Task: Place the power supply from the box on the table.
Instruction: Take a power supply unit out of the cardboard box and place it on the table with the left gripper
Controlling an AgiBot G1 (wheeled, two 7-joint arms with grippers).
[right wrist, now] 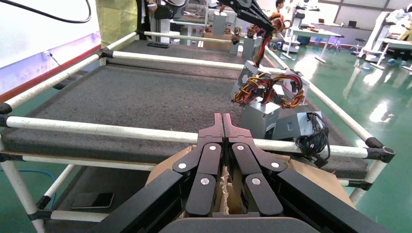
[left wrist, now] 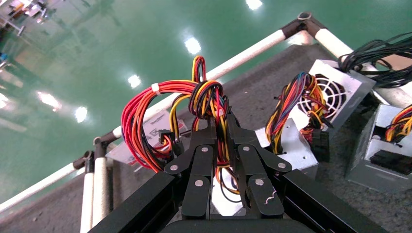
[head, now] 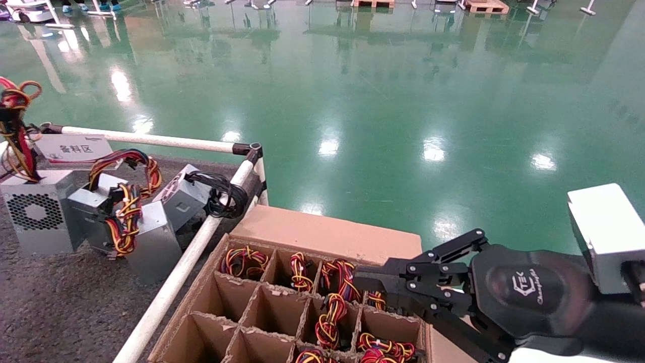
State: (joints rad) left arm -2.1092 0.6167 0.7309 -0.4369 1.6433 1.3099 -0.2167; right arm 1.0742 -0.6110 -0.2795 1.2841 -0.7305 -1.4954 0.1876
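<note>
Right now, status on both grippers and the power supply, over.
Left gripper shut on the power supply's wire bundle, unit on the table. Right gripper shut, empty, over the box. Nothing blocking.

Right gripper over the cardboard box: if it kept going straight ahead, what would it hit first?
Probably the white rail along the table edge, just beyond the shut right gripper. If it clears that, the grey metal boxes with wires come next; height is hard to judge.

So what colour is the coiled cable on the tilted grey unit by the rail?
Black cable, clearest in the head view.
</note>
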